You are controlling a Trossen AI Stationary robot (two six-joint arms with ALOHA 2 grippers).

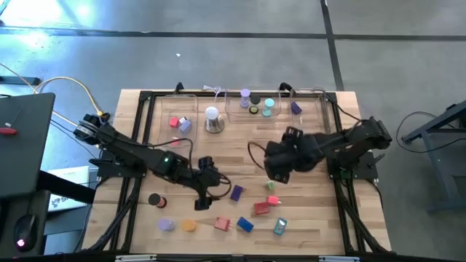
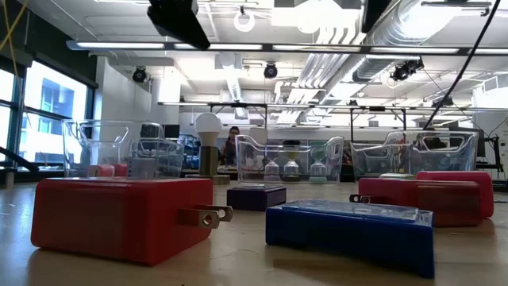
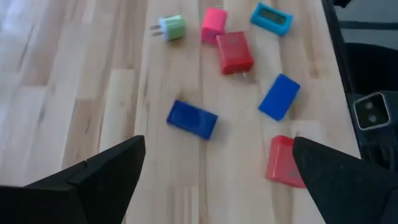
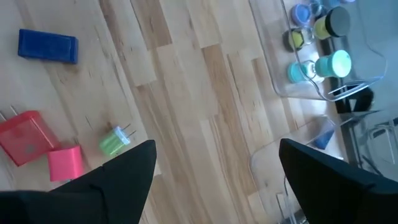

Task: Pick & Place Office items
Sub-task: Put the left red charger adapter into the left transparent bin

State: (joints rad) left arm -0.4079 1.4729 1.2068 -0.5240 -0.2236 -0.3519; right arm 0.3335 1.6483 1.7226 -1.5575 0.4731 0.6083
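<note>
On the wooden tabletop (image 1: 306,218), the left pincer (image 1: 203,195) hangs over the front-middle area with its two dark fingers (image 3: 106,174) spread wide apart and nothing between them; its wrist view looks down on a dark blue block (image 3: 192,119) lying just ahead, a red block (image 3: 283,162) beside one finger, a lighter blue block (image 3: 279,96), another red block (image 3: 234,52), a pink block (image 3: 213,23), a small green plug piece (image 3: 171,27) and a teal piece (image 3: 272,18). The right pincer (image 1: 277,173) hovers right of centre, its fingers (image 4: 118,171) also held apart and empty, above bare wood near the same green, pink and red pieces. From above, the loose office items sit along the front edge: a black roll (image 1: 153,199), a lilac roll (image 1: 167,225), an orange roll (image 1: 189,225), a red block (image 1: 222,224) and a blue block (image 1: 245,225), with a purple-blue block (image 1: 237,192) near the left pincer. At the back stand clear plastic trays (image 1: 309,98); one holds a red and a lilac piece (image 1: 180,124), another holds several small sand timers. A white dome on a metal base (image 1: 212,120) stands between them. In the low view a red block (image 2: 119,216) and a blue block (image 2: 349,230) lie closest.
</note>
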